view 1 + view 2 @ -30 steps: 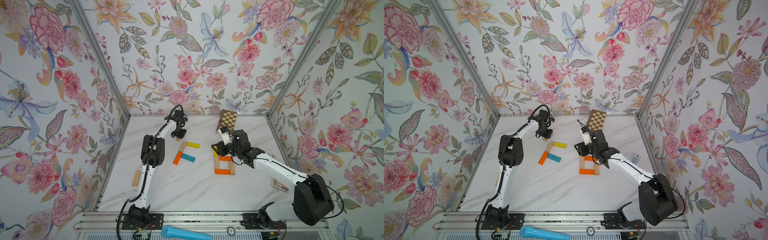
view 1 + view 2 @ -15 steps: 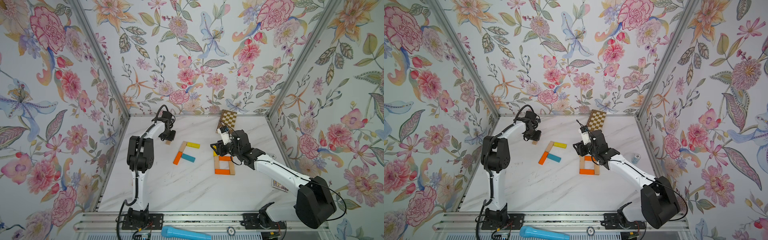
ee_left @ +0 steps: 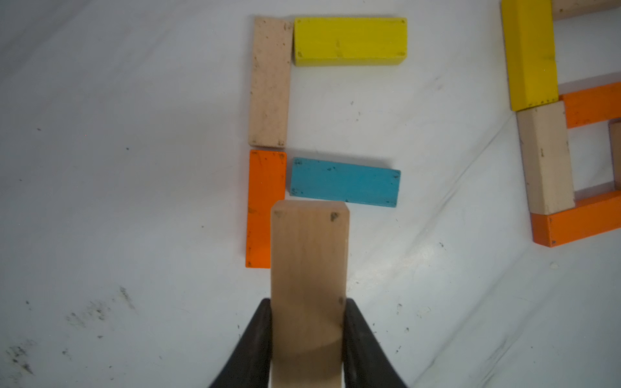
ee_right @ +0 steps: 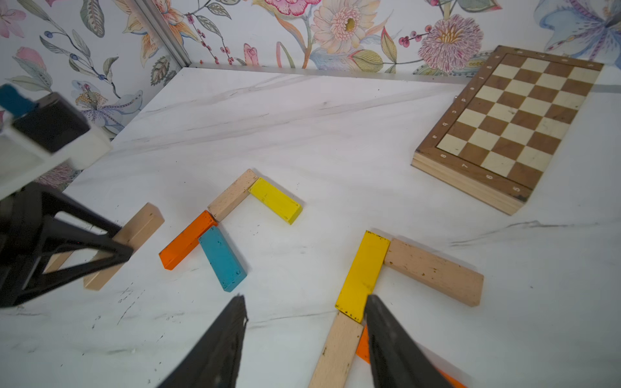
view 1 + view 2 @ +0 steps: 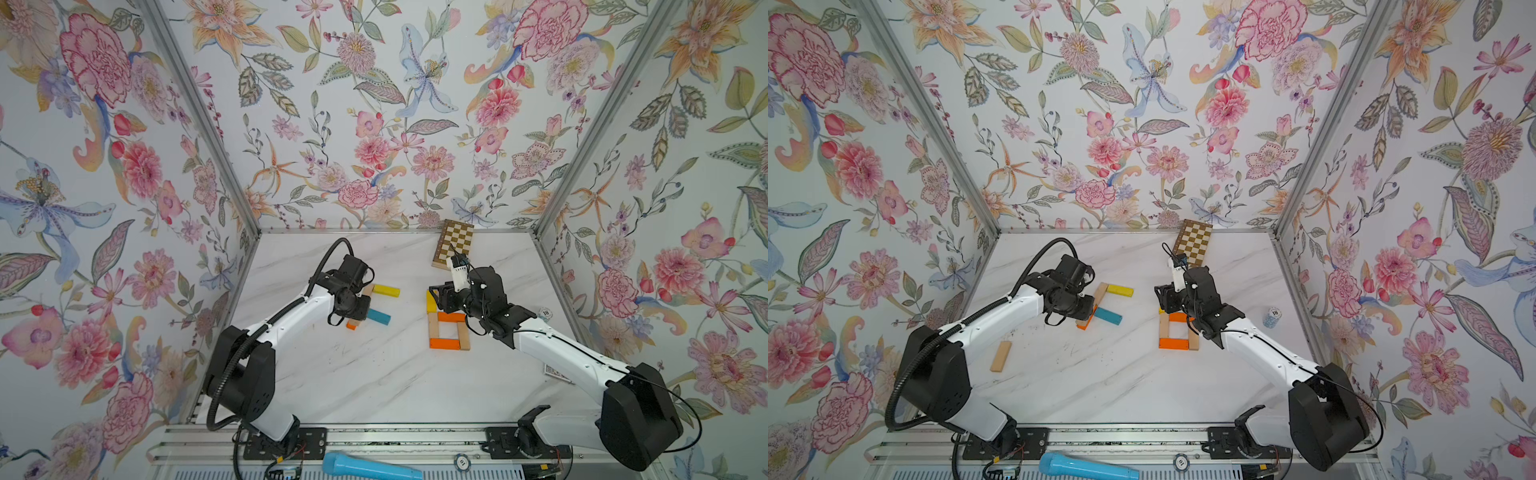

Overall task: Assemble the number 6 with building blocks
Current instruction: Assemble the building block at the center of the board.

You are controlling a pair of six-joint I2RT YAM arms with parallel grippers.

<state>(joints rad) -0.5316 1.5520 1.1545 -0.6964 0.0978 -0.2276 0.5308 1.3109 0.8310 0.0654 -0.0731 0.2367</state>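
Observation:
My left gripper [image 3: 307,302] is shut on a beige block [image 3: 308,268] and holds it over the left group of blocks. That group is a beige bar [image 3: 270,82], a yellow bar [image 3: 349,40], an orange bar [image 3: 260,208] and a teal bar [image 3: 344,181]. In both top views the left gripper [image 5: 358,308] hangs over this group. On the right lies a number 6: a square loop [image 5: 444,343] with a yellow stem [image 4: 364,268] and a beige top bar [image 4: 433,270]. My right gripper [image 4: 304,302] stands open and empty over the stem's lower end.
A chequered board [image 5: 454,245] lies at the back right. One loose beige block [image 5: 1000,356] rests near the left arm's elbow. A stack of chips [image 5: 1273,316] stands at the right wall. A blue microphone [image 5: 370,467] lies on the front rail.
The left arm has swung from near the back wall toward the front, bringing the beige block over the left group. The right arm has hardly moved.

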